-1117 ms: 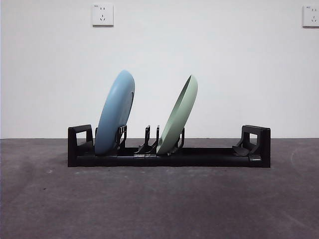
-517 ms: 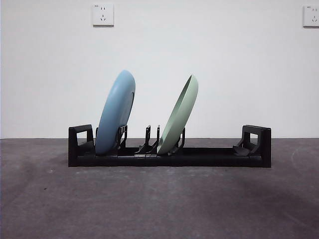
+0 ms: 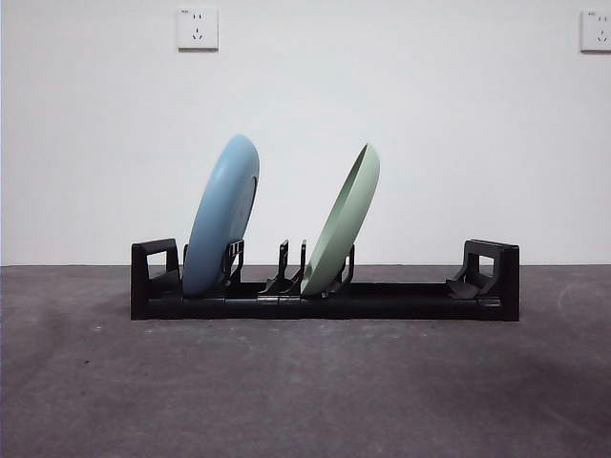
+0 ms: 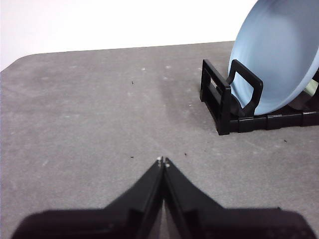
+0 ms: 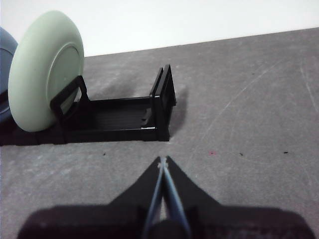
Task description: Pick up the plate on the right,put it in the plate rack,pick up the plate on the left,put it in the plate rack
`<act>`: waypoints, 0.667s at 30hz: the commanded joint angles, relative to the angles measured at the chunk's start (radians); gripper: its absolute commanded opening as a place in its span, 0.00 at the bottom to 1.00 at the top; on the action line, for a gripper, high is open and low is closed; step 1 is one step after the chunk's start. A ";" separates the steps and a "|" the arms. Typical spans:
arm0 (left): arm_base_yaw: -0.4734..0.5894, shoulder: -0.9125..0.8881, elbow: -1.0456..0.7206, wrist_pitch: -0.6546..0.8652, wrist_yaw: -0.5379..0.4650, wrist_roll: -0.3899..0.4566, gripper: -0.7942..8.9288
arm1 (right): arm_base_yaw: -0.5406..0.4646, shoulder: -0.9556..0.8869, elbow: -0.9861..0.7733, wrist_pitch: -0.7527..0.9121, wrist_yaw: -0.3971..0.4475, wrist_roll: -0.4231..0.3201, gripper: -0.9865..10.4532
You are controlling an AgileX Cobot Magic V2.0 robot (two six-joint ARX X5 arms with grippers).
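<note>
The black plate rack (image 3: pixel 382 301) lies across the middle of the table, with a blocky post at each end. A light blue plate (image 3: pixel 221 216) leans in its left slots, and a pale green plate (image 3: pixel 344 219) leans in the middle slots. The left wrist view shows the blue plate (image 4: pixel 279 59) standing in the rack's end (image 4: pixel 224 99). The right wrist view shows the green plate (image 5: pixel 45 74) and the rack's other end (image 5: pixel 162 107). My left gripper (image 4: pixel 163 162) is shut and empty, back from the rack. My right gripper (image 5: pixel 162 162) is shut and empty, also apart from the rack.
Grey tabletop (image 3: pixel 305 391) stretches in front of the rack. A white wall with two sockets (image 3: pixel 197 28) stands behind. The rack's right section (image 3: pixel 410 291) holds no plate.
</note>
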 commanded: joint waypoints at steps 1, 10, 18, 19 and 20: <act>0.003 -0.001 -0.008 -0.008 -0.004 -0.007 0.08 | 0.000 -0.003 -0.012 -0.008 -0.002 -0.008 0.08; 0.003 -0.001 -0.008 -0.008 -0.004 -0.007 0.08 | 0.000 -0.003 -0.012 -0.008 0.009 -0.008 0.08; 0.003 -0.001 -0.008 -0.008 -0.004 -0.007 0.08 | 0.000 -0.003 -0.012 -0.008 0.009 -0.008 0.08; 0.003 -0.001 -0.008 -0.008 -0.003 -0.007 0.08 | 0.000 -0.003 -0.012 -0.008 0.009 -0.008 0.08; 0.003 -0.001 -0.008 -0.008 -0.004 -0.007 0.08 | 0.000 -0.003 -0.012 -0.008 0.009 -0.008 0.08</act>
